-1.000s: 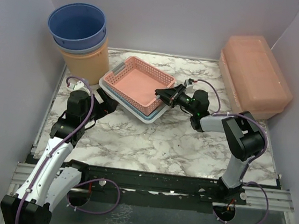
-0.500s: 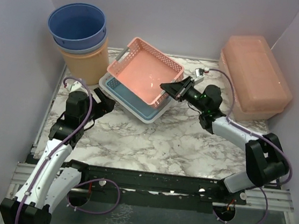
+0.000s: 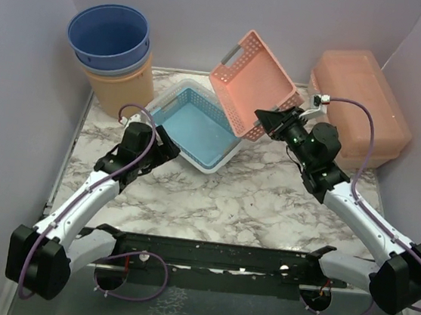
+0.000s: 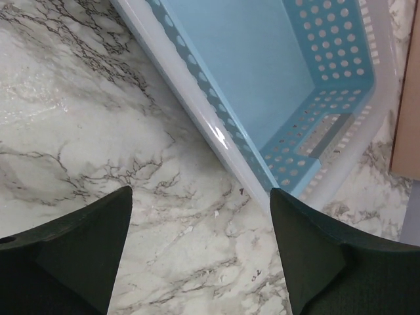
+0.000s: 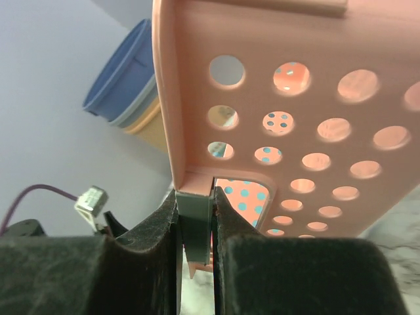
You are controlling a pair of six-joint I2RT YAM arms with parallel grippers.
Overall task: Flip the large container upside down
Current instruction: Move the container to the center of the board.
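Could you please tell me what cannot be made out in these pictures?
- Top view: the right arm covers the large container's near left side.
- Top view: the blue bucket covers the orange bucket's inside.
- Left wrist view: the frame edge cuts off the blue basket.
- Right wrist view: the pink basket hides most of the table.

Three stacked buckets (image 3: 109, 36), one pink basket (image 3: 254, 75), two nested baskets (image 3: 198, 129), one large container (image 3: 362, 99), two arms (image 3: 88, 197)

Seen at the upper right of the top view: the large container (image 3: 361, 106). Big, translucent peach-orange, rectangular with rounded corners. Standing upright, lid on and uppermost, long side running from upper left toward lower right.
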